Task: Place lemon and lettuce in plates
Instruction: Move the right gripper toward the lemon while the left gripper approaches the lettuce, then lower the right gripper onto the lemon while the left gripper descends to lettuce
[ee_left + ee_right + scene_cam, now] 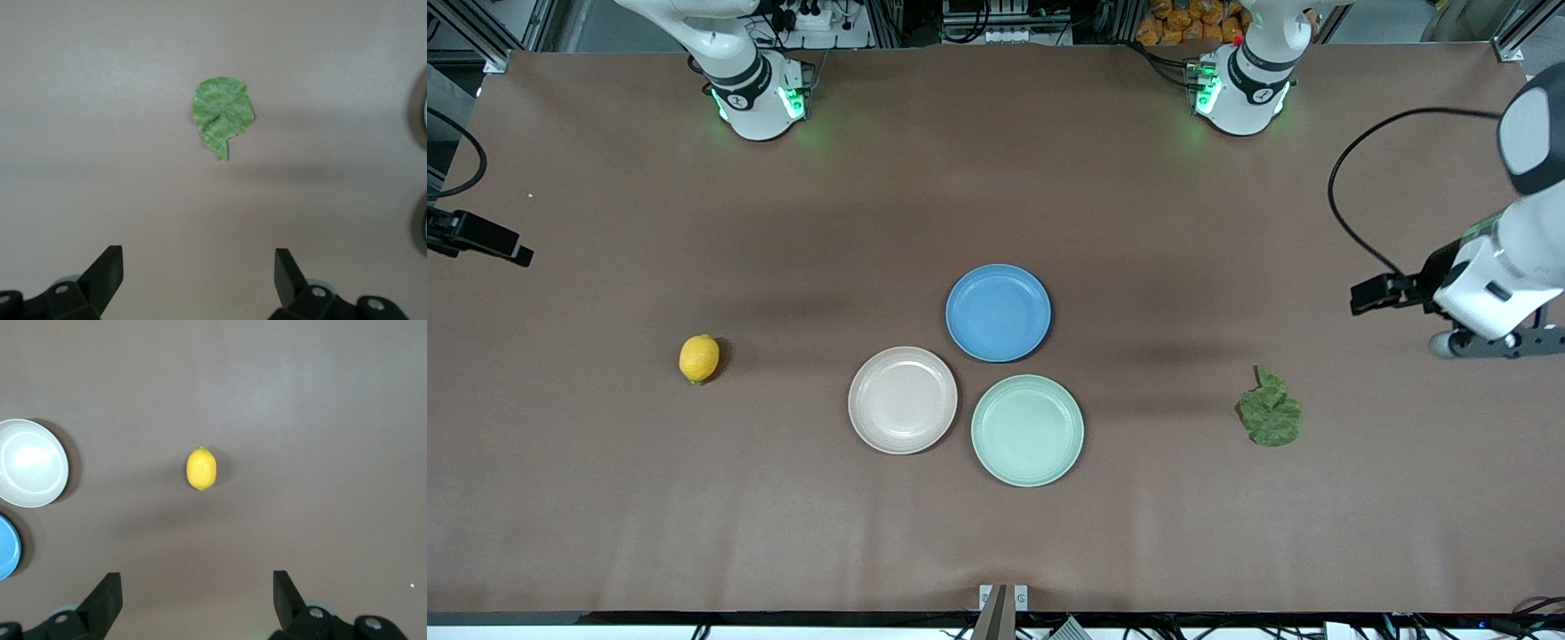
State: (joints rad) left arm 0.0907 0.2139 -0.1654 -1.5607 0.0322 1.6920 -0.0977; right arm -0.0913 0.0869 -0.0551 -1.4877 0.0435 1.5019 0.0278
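Observation:
The yellow lemon [699, 358] lies on the brown table toward the right arm's end; it also shows in the right wrist view [201, 469]. The dark green lettuce [1270, 412] lies toward the left arm's end and shows in the left wrist view [223, 114]. The pink-beige plate [903, 400] and the mint green plate [1027, 430] sit side by side mid-table, both empty. My left gripper [199, 267] is open and empty, high over the table short of the lettuce. My right gripper [197, 590] is open and empty, high over the table short of the lemon.
An empty blue plate [998, 313] sits just farther from the front camera than the other two plates. The left arm's wrist [1485, 293] hangs at the table's end near the lettuce. Part of the right arm's wrist [476, 238] shows at the other end.

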